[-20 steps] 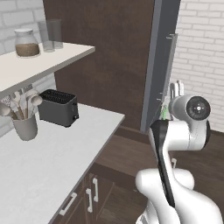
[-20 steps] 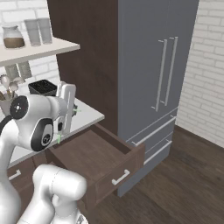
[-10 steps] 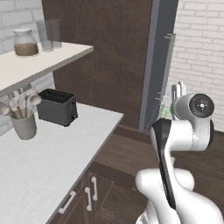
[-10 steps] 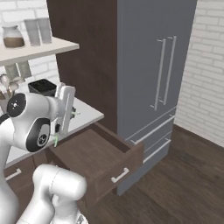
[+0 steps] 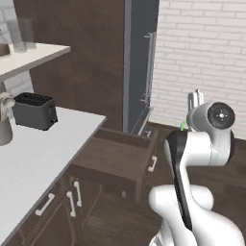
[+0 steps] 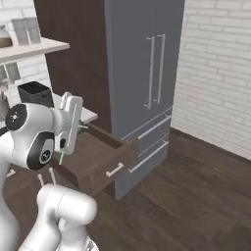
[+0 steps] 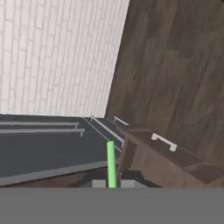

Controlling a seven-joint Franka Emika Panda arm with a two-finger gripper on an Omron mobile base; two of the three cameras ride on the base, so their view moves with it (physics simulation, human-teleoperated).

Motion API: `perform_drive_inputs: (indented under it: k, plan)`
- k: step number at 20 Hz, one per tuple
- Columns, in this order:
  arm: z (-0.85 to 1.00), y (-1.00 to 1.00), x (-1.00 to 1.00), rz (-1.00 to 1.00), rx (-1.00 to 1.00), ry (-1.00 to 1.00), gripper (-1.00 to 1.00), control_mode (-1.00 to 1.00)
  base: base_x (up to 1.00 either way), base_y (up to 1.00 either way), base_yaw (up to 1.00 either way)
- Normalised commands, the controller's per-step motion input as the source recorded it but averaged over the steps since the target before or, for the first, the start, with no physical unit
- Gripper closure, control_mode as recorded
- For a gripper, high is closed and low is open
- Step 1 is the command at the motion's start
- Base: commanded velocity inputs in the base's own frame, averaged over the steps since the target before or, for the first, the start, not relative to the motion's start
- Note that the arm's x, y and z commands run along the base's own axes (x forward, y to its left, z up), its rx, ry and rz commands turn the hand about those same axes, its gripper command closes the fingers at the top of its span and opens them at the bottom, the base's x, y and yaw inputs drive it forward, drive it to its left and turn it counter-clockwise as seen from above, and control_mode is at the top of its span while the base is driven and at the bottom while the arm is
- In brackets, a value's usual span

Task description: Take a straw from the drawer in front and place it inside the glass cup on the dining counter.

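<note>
Gripper (image 7: 112, 183) closed down tight on the straw (image 7: 111, 164). In the hand view the light green straw rises straight up from between the two finger tips, its free end standing against the grey fridge front (image 7: 48, 148) and just beside the corner of the drawer (image 7: 164, 164).

Landmark: the drawer. It stands pulled out from under the white worktop (image 5: 33, 158), dark brown, with a short silver bar handle on its front (image 6: 114, 170). In the left base view the drawer's inside (image 5: 113, 161) looks bare, as far as the flat brown floor of it can be made out.

The arm's hand sits raised above the drawer's level. In the right base view the hand is over the near left part of the drawer, and a thin green sliver of straw (image 6: 61, 158) shows below it, a second sliver at the hand's far side. In the left base view the hand is to the right of the drawer, past its handle end, with a small green tip (image 5: 183, 126) showing at the wrist edge.

Around the drawer:
- Fridge directly behind and beside it, tall grey doors with long vertical handles (image 6: 156, 71).
- Black toaster (image 5: 34, 111) on the worktop, well to the left of the drawer.
- Shelf (image 5: 29, 55) above the toaster carrying clear glasses (image 6: 27, 30).
- White brick wall (image 6: 215, 73) beyond the fridge; dark wood floor (image 6: 186, 201) in front of the drawer.
</note>
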Motion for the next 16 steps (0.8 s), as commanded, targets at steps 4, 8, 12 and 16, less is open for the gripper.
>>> perform_drive_inputs:
  k: [4, 8, 12, 16]
  plan:
    - [0.00, 0.00, 0.00, 0.00, 0.00, 0.00, 1.00, 1.00, -0.07, -0.46, -0.46]
    - [0.00, 0.00, 0.00, 0.00, 0.00, 0.00, 1.00, 1.00, 0.00, -0.39, -0.59]
    - [0.00, 0.00, 0.00, 0.00, 0.00, 0.00, 1.00, 1.00, 0.00, -0.26, -0.57]
    - [0.00, 0.00, 0.00, 0.00, 0.00, 0.00, 1.00, 1.00, 0.41, 0.00, -0.35]
